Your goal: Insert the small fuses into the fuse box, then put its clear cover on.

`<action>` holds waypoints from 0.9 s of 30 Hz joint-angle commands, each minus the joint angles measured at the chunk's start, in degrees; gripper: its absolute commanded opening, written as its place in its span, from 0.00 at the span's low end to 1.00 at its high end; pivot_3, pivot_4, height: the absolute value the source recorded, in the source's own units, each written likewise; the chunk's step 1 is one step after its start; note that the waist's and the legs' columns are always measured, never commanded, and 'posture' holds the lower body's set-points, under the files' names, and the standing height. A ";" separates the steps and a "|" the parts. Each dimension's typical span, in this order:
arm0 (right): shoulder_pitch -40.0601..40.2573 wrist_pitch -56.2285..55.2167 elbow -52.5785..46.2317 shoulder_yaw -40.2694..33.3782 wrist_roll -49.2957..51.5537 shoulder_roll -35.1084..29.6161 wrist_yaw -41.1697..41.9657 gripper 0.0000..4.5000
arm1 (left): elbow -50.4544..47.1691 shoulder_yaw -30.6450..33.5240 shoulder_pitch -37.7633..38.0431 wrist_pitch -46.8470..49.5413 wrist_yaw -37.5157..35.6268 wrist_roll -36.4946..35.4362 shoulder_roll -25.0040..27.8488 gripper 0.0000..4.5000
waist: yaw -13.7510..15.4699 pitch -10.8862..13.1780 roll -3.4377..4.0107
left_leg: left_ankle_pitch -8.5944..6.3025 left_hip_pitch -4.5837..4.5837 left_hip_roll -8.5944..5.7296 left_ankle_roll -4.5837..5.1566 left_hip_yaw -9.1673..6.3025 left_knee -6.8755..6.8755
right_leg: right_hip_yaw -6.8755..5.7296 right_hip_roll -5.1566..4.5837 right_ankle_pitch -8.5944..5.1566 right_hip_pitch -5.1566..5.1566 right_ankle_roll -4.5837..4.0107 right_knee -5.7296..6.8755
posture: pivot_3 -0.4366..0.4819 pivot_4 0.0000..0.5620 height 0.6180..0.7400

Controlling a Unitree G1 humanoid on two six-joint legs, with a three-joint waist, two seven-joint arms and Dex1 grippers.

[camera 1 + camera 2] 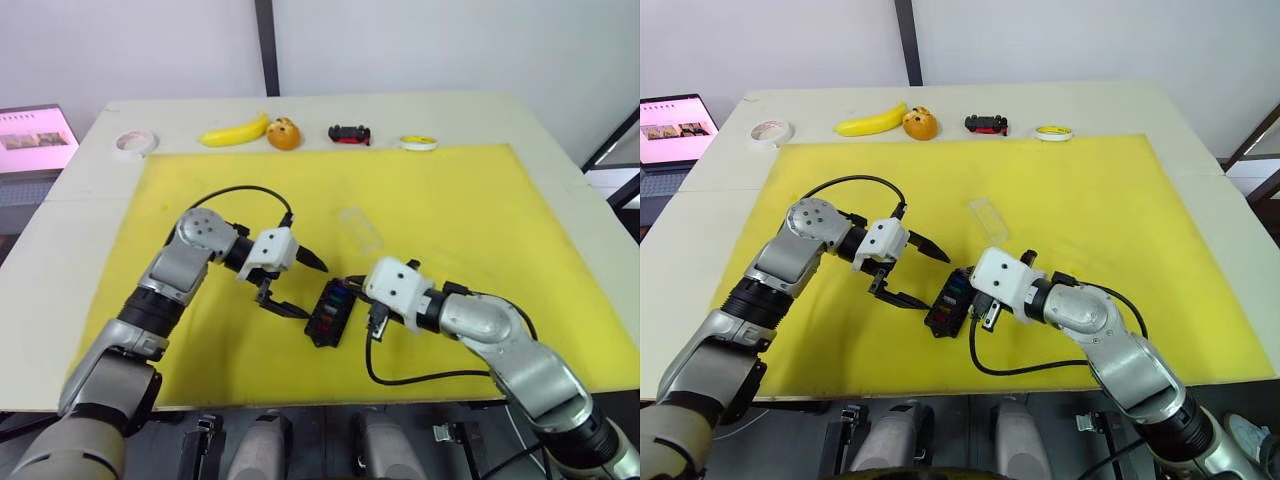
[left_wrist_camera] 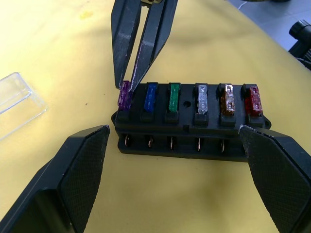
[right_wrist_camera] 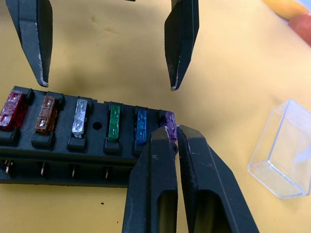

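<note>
No legible txt, nos. or labels anywhere; laptop screen [image 1: 676,122] too small to read.

Matt black plastic fuse box [image 2: 187,127] holds glossy translucent fuses [image 2: 200,98]; clear cover [image 3: 285,149] gleams smooth; left finger pads [image 2: 80,173] show rough cross-hatched texture.

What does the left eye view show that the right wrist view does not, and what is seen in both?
Left eye view alone: the whole table edge, with a toy car and two tape rolls.

Right wrist view alone: the single fuses by colour, and the right gripper shut on the purple fuse at the end slot.

Both: the fuse box on the yellow mat, the clear cover lying apart from it, and the open left gripper.
</note>
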 commanded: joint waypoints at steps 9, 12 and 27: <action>1.21 -0.82 -0.61 -0.89 -0.29 0.65 0.73 0.00 | 0.05 1.31 -1.93 -0.99 -0.02 -0.08 -0.36 0.99 | 0.03 0.00 0.00 | -0.03 0.00 0.00 0.05 0.00 0.07 | 0.00 0.00 0.00 0.03 0.00 0.04 | 0.48 0.27 1.00; 0.52 0.11 -1.36 -1.69 0.53 1.11 0.91 0.17 | 0.17 1.30 -1.97 -1.10 -0.01 -0.04 -0.43 1.00 | 0.03 0.00 0.00 | -0.03 0.00 0.00 0.05 0.00 0.08 | 0.00 0.00 0.00 0.03 0.00 0.04 | 0.48 0.27 1.00; -3.23 6.92 -7.32 -7.81 6.70 1.98 2.90 0.57 | 0.50 1.42 -1.98 -1.50 -0.27 -0.10 -0.42 1.00 | 0.04 0.00 0.00 | -0.06 0.00 0.02 0.11 -0.01 0.09 | 0.00 0.00 0.00 0.02 0.00 0.07 | 0.48 0.27 1.00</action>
